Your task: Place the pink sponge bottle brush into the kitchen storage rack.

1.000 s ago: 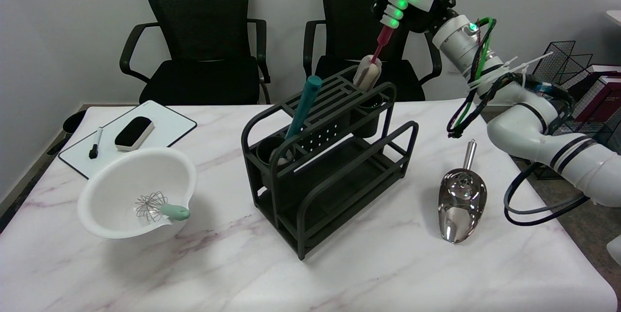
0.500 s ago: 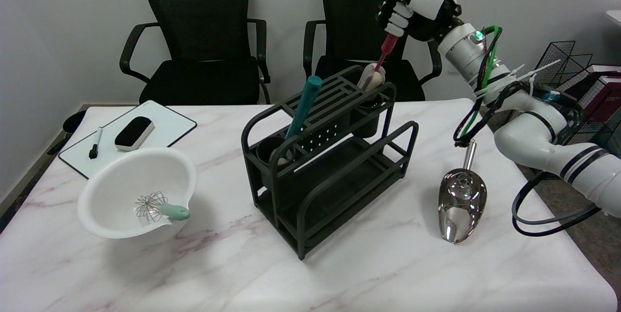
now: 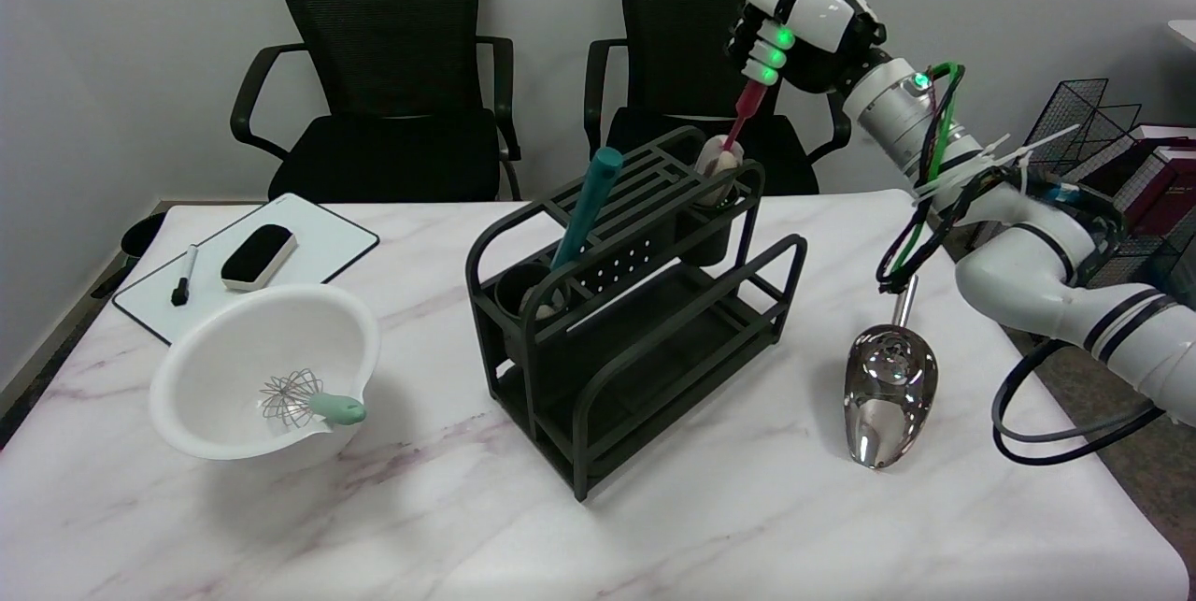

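Up at one o'clock, my right hand (image 3: 794, 21) grips the pink sponge bottle brush (image 3: 738, 129), sponge entering the kitchen storage rack (image 3: 635, 321)'s back cup. Next I'd lower straight, then let go.

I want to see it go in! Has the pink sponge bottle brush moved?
Yes. The pink sponge bottle brush, gripped by the right hand, has sunk lower: its pale sponge head now sits partly inside the far cup of the black metal storage rack.
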Controlling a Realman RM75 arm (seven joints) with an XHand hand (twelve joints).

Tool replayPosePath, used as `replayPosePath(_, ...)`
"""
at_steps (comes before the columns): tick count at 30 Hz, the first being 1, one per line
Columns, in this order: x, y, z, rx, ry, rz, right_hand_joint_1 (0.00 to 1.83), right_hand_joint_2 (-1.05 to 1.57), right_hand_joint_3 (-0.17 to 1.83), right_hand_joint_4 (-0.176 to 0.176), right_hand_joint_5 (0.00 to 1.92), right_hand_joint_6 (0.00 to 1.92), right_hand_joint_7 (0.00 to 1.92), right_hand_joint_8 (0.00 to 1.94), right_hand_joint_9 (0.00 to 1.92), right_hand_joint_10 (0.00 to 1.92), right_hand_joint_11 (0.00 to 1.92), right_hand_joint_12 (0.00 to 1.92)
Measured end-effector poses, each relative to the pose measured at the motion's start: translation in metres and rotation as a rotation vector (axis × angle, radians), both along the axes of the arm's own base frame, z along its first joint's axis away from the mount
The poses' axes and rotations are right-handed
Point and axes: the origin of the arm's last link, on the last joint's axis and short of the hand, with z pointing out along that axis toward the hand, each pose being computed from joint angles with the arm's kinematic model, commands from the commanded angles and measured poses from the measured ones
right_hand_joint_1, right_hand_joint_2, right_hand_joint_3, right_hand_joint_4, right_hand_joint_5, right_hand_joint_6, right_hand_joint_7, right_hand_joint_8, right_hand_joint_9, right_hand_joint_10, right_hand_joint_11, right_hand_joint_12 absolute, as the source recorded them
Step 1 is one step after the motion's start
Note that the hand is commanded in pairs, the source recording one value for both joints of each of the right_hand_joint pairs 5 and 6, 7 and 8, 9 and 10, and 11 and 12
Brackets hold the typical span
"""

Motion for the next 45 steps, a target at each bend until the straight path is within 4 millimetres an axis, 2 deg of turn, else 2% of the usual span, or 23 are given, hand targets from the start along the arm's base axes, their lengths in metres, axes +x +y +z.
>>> replayPosePath(14,-0.010,-0.004,0.000,-0.010,-0.011,-0.028,1.10,1.50,0.63,0.000,1.92,1.92,1.92,1.92,1.92,1.92,1.92,1.92)
replayPosePath(35,-0.023,-0.021,-0.010,-0.013,-0.033,-0.050,1.06,1.56,0.56,0.000,1.92,1.92,1.92,1.92,1.92,1.92,1.86,1.86)
replayPosePath(42,-0.025,-0.023,-0.011,-0.012,-0.035,-0.054,1.04,1.57,0.55,0.000,1.92,1.92,1.92,1.92,1.92,1.92,1.80,1.80)
replayPosePath(45,-0.026,-0.024,-0.012,-0.011,-0.037,-0.054,1.03,1.57,0.51,0.000,1.92,1.92,1.92,1.92,1.92,1.92,1.67,1.67)
